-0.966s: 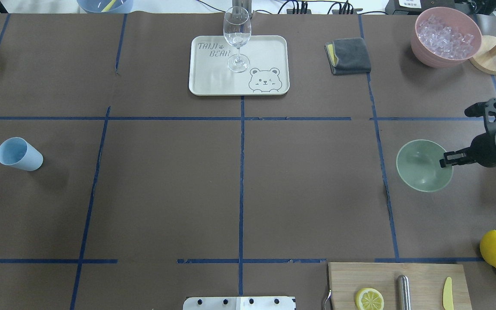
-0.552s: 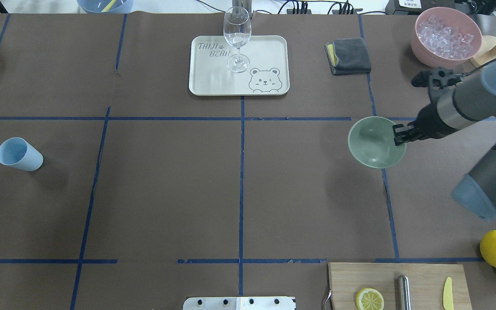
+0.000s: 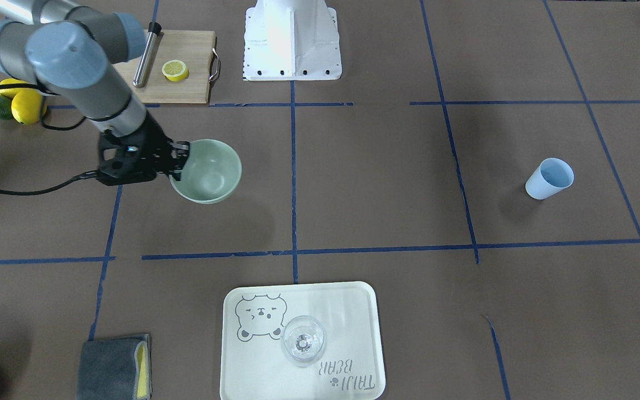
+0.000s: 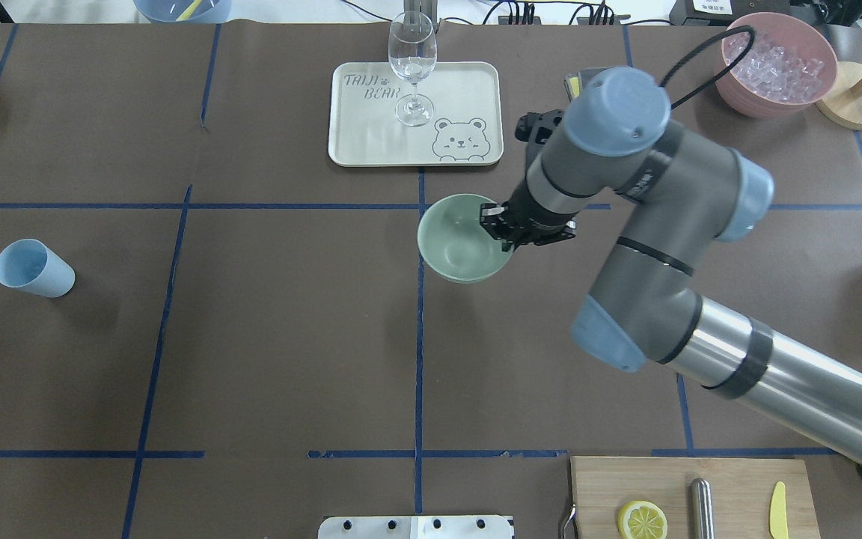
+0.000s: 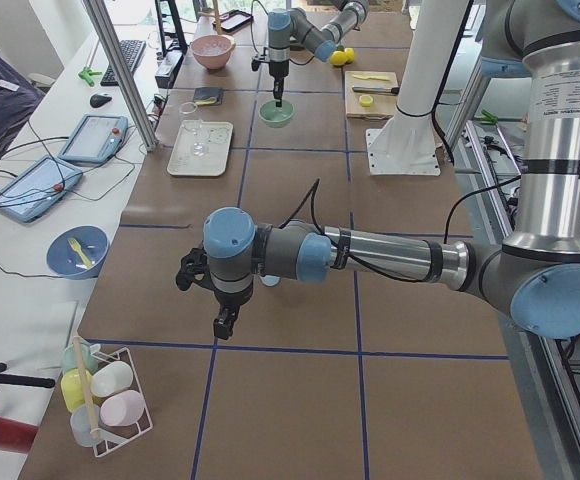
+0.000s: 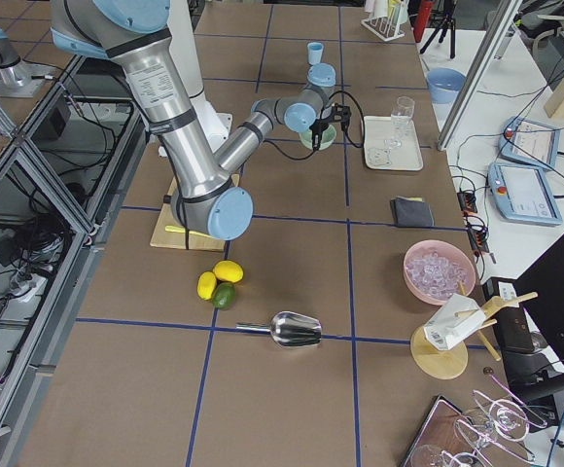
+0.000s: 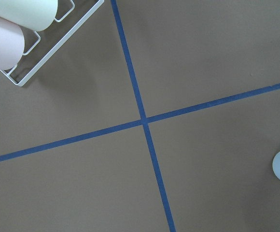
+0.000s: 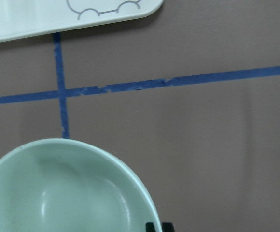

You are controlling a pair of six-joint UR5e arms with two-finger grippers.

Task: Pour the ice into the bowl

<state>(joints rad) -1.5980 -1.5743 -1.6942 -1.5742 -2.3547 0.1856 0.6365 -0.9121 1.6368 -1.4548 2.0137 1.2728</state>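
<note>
The pale mint-green bowl [image 4: 461,243] is empty and hangs a little above the table's middle, just in front of the tray; it also shows in the front-facing view [image 3: 211,169] and the right wrist view [image 8: 67,193]. My right gripper [image 4: 502,228] is shut on the bowl's right rim, one finger inside and one outside. The ice [image 4: 775,56] is a heap of clear cubes in a pink bowl [image 4: 738,97] at the far right back. My left gripper [image 5: 225,325] shows only in the exterior left view, above the table's left end; I cannot tell whether it is open or shut.
A cream tray [image 4: 468,90] with a wine glass [image 4: 411,60] stands at the back middle. A light blue cup [image 4: 33,268] is at the far left. A cutting board [image 4: 730,479] with a lemon half is at the front right. A metal scoop [image 6: 292,331] lies near whole lemons [image 6: 219,287].
My right arm has carried the bowl from the table's right side leftward to the middle, near the tray. The rest has not moved.
</note>
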